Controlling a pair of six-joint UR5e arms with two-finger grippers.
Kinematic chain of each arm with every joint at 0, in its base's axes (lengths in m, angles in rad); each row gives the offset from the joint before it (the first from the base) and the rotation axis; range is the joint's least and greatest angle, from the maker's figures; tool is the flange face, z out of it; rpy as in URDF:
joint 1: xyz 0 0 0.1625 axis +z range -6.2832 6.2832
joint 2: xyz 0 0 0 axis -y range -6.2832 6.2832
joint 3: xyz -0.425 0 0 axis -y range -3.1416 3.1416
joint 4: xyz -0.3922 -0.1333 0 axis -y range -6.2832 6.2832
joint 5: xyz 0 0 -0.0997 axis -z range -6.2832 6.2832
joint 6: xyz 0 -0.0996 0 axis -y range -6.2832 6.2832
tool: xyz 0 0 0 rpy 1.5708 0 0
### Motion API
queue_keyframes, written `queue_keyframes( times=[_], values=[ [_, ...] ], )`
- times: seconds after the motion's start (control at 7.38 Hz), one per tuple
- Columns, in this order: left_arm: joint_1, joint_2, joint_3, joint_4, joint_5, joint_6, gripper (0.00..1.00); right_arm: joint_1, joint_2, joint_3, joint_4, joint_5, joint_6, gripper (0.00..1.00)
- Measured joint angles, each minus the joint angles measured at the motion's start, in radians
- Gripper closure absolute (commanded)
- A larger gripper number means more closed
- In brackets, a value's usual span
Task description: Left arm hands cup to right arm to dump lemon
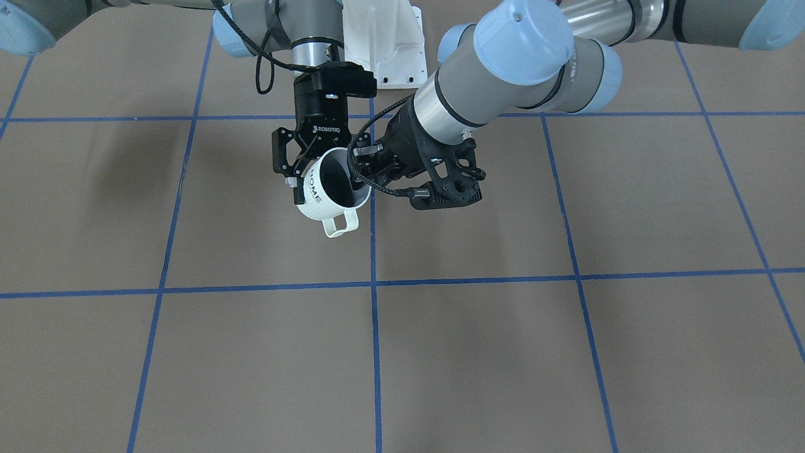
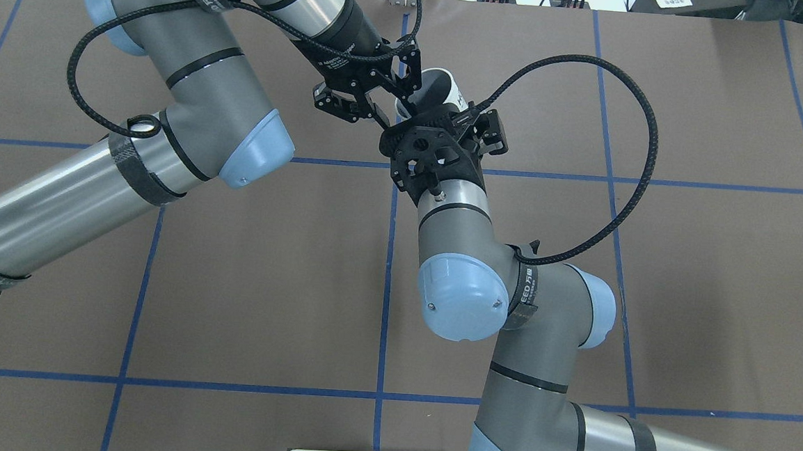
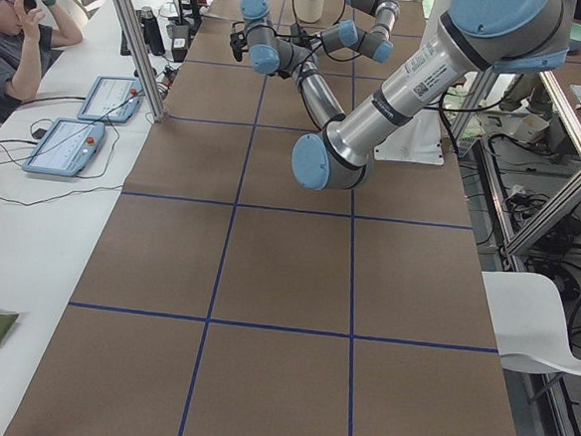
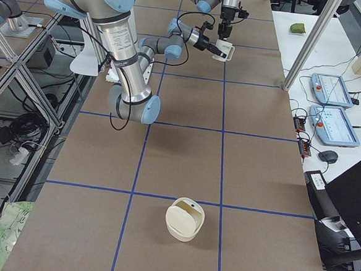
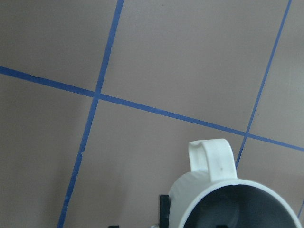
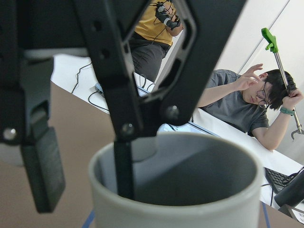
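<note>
Exterior front-facing: right gripper holds the cup (image 1: 319,211), left gripper closing on it. Exterior right and left show a cream container (image 4: 184,220).

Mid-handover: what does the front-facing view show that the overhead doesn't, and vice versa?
Front-facing only: the cup nearly whole, tilted, with HOME lettering, handle and dark inside; ROBOTIQ lettering on the right gripper. Overhead only: the whole loop of the right arm's cable; there the cup is only a rim sliver behind the grippers. Both: the left gripper and right gripper at the cup, above the table.
</note>
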Motion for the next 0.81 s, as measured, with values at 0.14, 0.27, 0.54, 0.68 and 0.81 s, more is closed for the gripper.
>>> queue_keyframes(
  times=[0.14,0.27,0.54,0.68,0.81],
  values=[
    [0.001,0.000,0.000,0.000,0.000,0.001,0.61,0.000,-0.001,0.000,0.000,0.000,0.000,0.82],
    [0.002,-0.001,0.000,0.000,0.000,0.002,0.61,0.000,-0.001,0.000,0.001,0.000,0.000,0.82],
    [0.005,-0.007,0.000,-0.001,0.000,0.004,0.61,0.000,-0.001,0.000,0.001,0.000,0.000,0.82],
    [0.010,-0.014,0.000,-0.001,0.001,0.005,0.61,0.000,-0.001,0.000,0.001,0.000,0.000,0.82],
    [0.015,-0.020,0.002,-0.001,0.002,0.007,0.62,0.000,-0.001,0.000,0.002,0.000,0.001,0.82]
  ],
)
